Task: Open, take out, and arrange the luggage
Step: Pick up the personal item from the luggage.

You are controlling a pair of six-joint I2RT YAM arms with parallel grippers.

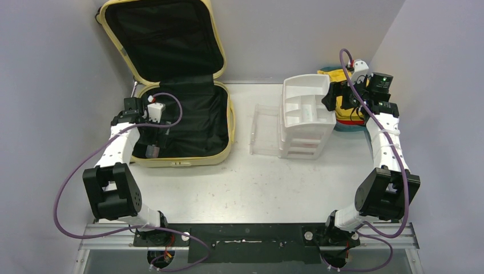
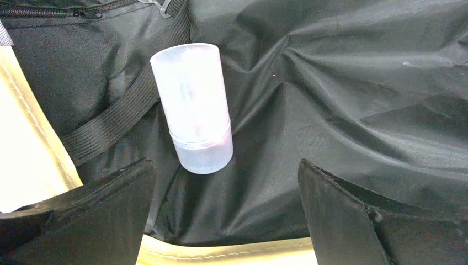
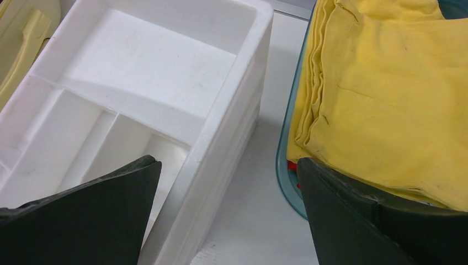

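The luggage (image 1: 230, 125) lies open at the back left, its lid leaning up against the wall and its black lining (image 2: 331, 83) bare. A frosted, translucent cylindrical bottle (image 2: 193, 105) lies on that lining near the pale-yellow rim (image 2: 27, 165). My left gripper (image 2: 224, 165) hangs inside the lower shell just short of the bottle, open and touching nothing; from above the left gripper (image 1: 157, 137) is near the shell's left side. My right gripper (image 3: 227, 161) is open and empty over the strip of table between the white organizer (image 3: 143, 72) and the teal tray (image 3: 284, 165).
The white drawer organizer (image 1: 302, 103) stands right of centre with a clear drawer (image 1: 263, 134) pulled out toward the luggage. A folded yellow cloth (image 3: 386, 83) fills the teal tray (image 1: 342, 127) at the back right. Grey walls close in on three sides.
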